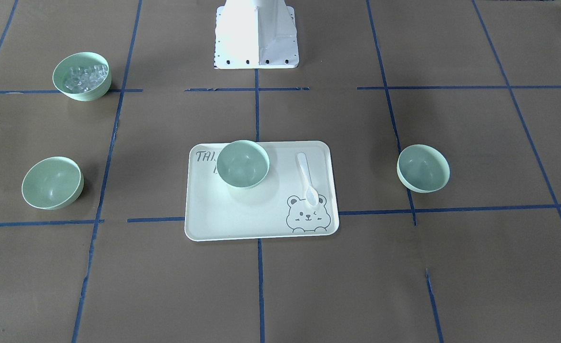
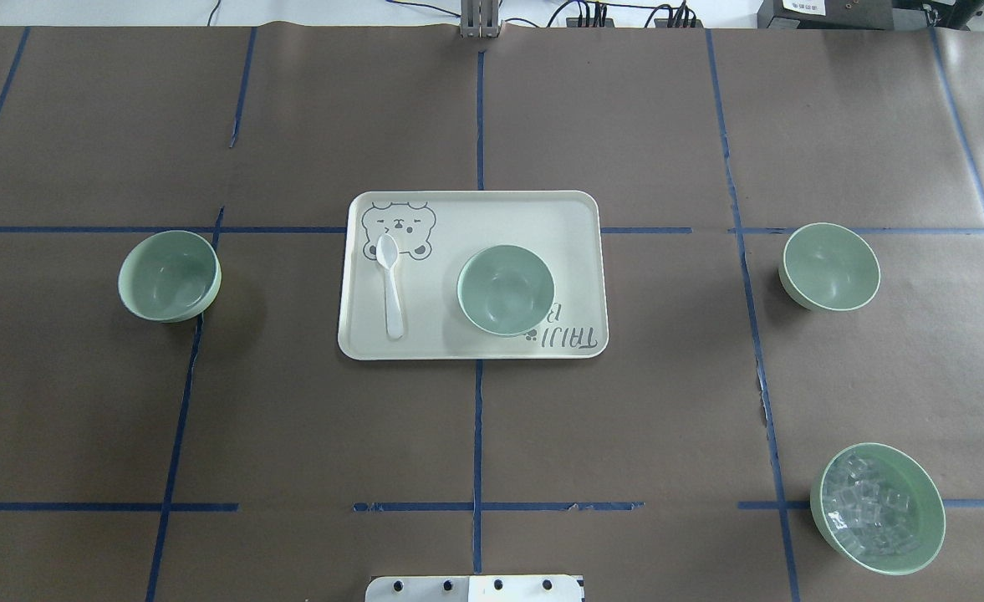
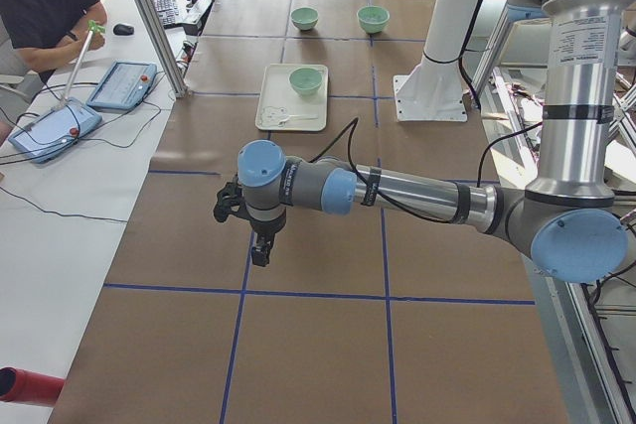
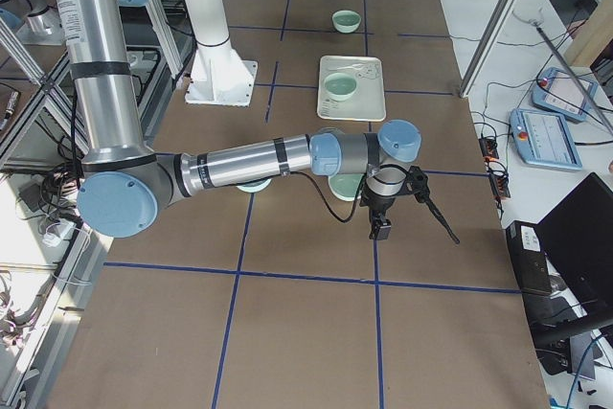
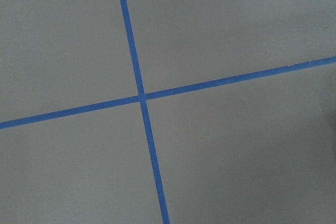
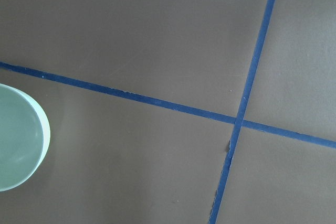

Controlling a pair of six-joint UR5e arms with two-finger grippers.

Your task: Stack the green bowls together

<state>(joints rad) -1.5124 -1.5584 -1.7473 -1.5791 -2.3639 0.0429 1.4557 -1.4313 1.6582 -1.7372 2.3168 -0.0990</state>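
Level and raised, the left arm (image 3: 407,194) reaches out well to the left of the tray and the right arm (image 4: 239,165) well to its right. Their wrists are bent so the left gripper (image 3: 259,257) and right gripper (image 4: 381,232) point down above the counter (image 2: 625,418); I cannot tell how far either is open. Three pale mint bowls stand upright, plain inside: the middle bowl (image 2: 506,290) on the tray, the left bowl (image 2: 170,276) and right bowl (image 2: 830,267) well apart from it.

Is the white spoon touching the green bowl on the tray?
Apart. The overhead view shows bare tray between the spoon and the bowl.
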